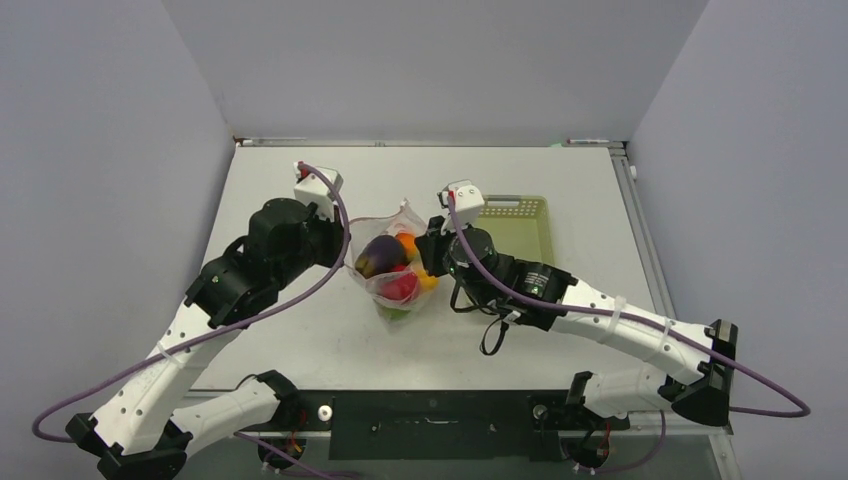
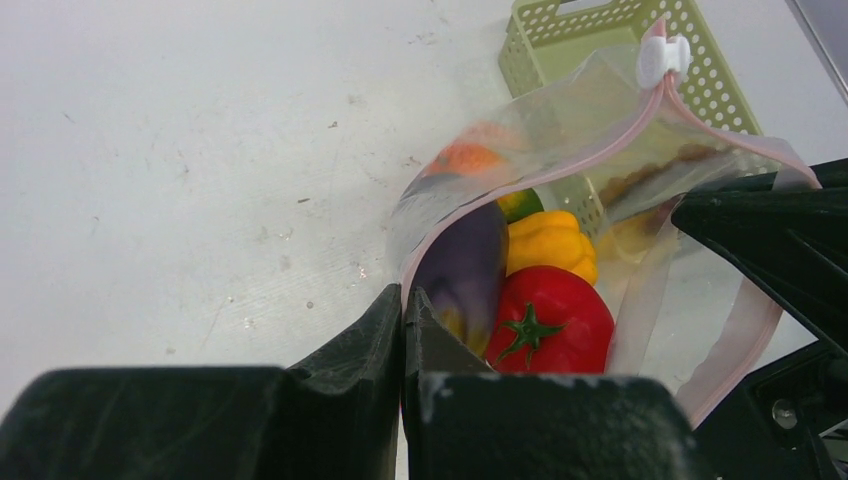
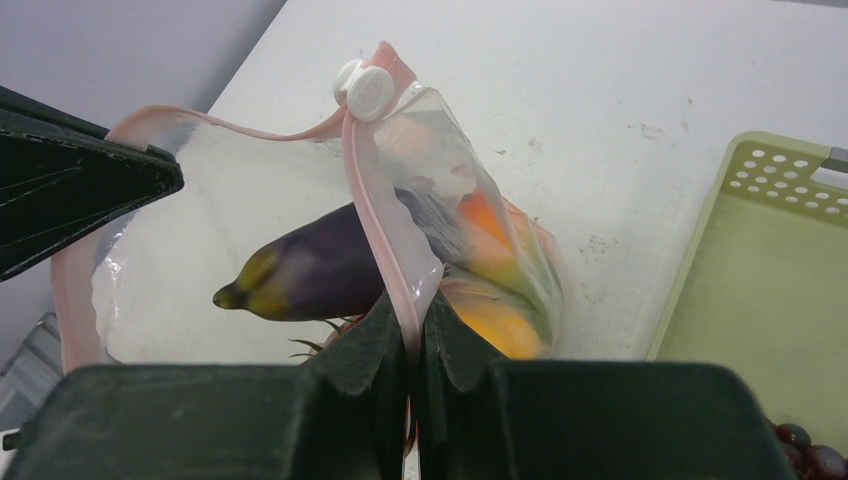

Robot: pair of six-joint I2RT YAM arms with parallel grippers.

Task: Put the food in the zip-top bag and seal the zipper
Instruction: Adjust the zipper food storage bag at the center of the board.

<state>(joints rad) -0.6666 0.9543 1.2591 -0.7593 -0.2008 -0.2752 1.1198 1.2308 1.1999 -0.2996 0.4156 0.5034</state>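
Note:
The clear zip-top bag (image 1: 395, 262) sits mid-table, held open between both arms. Its pink zipper strip (image 2: 560, 165) carries a white slider (image 2: 664, 58) at the far end; the slider also shows in the right wrist view (image 3: 365, 88). My left gripper (image 2: 405, 303) is shut on the bag's left mouth edge. My right gripper (image 3: 412, 318) is shut on the right mouth edge. Inside lie the purple eggplant (image 2: 468, 262), red tomato (image 2: 552, 322), yellow pepper (image 2: 550, 243), an orange (image 2: 468, 158) and something green (image 2: 520, 203). Dark red grapes (image 3: 808, 452) lie in the basket.
A pale yellow-green mesh basket (image 1: 520, 222) stands just right of the bag, behind my right wrist; it also shows in the left wrist view (image 2: 600, 30). Grey walls enclose the table on three sides.

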